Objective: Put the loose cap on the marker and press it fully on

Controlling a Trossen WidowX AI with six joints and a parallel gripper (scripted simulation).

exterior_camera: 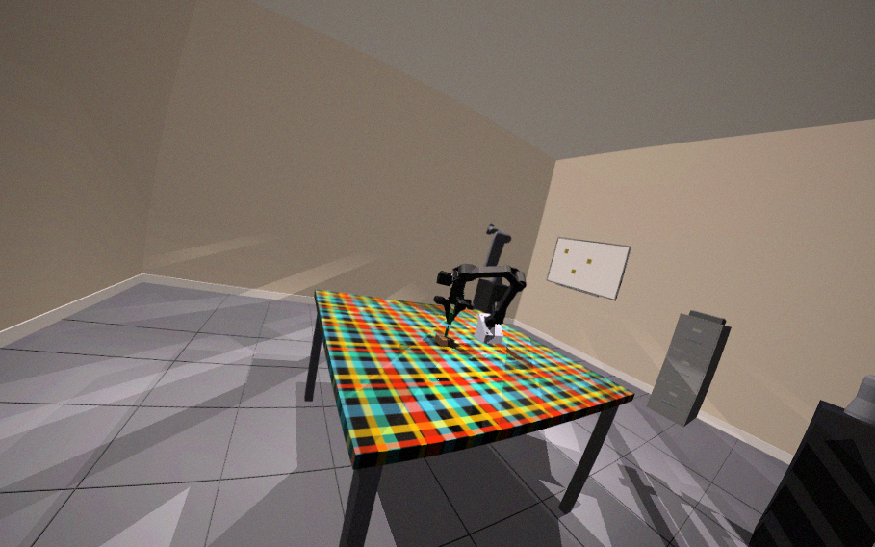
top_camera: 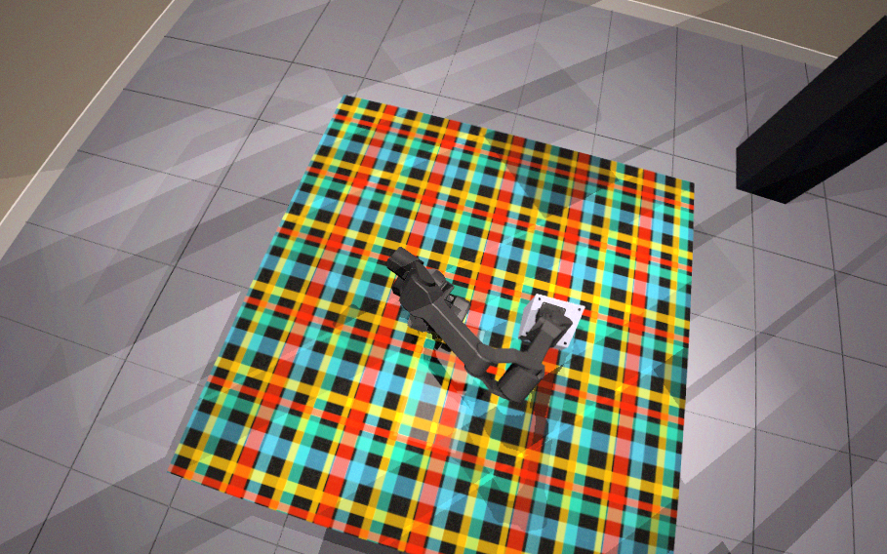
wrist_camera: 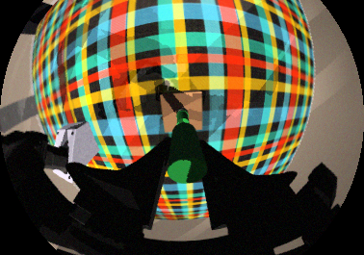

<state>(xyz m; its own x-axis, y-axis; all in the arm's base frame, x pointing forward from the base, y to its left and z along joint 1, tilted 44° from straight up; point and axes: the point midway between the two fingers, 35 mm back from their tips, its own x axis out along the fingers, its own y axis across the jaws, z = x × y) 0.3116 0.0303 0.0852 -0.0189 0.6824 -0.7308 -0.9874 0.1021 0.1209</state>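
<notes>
- Holder block (wrist_camera: pixel 182 109) sits mid-table (exterior_camera: pixel 386 434), well away from every edge.
- One green cap (wrist_camera: pixel 186 154), clamped in the gripper (wrist_camera: pixel 186 169), directly over one block; marker partly hidden.

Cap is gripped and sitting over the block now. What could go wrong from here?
1. The green cap hides part of the marker in the wrist view, so a small sideways offset cannot be ruled out; pressing down could then jam or tip the marker in the brown block.
2. The gripper holds the cap near its wide end; it may slip under pressing load.
3. Pulling away without opening first could lift the cap back off.
</notes>
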